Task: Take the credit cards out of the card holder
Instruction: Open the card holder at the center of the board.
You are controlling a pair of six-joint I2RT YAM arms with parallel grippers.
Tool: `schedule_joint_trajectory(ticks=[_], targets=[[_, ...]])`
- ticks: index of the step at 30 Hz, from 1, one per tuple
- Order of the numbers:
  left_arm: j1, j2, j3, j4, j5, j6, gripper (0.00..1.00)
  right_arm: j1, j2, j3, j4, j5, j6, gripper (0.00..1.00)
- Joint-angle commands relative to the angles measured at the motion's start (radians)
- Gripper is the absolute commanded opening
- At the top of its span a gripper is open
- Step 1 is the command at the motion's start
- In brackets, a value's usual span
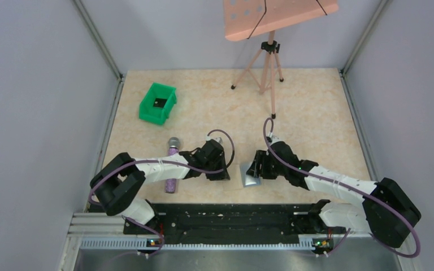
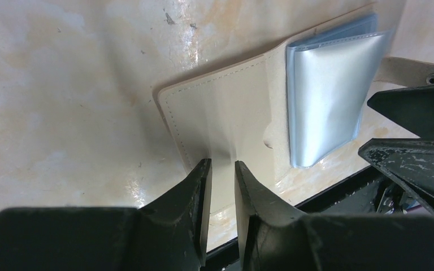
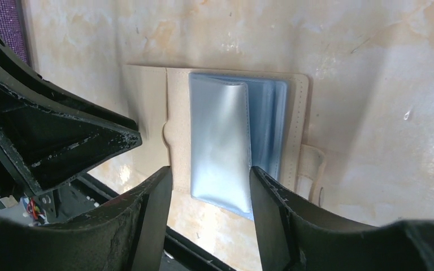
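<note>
Top view: the card holder [image 1: 250, 175] lies open on the table [image 1: 316, 107], directly between the left jaws and the right jaws.

Left wrist view: the left jaws are slightly apart over the holder's beige flap [image 2: 226, 113], which lies flat beneath them.

Right wrist view: the right jaws are released and spread, straddling the near end of the silvery-blue sleeve [image 3: 220, 141].
</note>
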Motion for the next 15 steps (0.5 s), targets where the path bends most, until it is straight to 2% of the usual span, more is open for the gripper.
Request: schedule_joint_trajectory(ticks=[1, 15], targets=[[-0.006, 0.003, -0.007, 0.029, -0.017, 0.008, 0.27, -0.024, -0.032, 0.007, -0.007, 0.014, -0.031, 0.54], [-0.014, 0.005, 0.003, 0.035, -0.01, 0.008, 0.28, -0.025, 0.023, 0.0, 0.07, -0.077, -0.027, 0.51]])
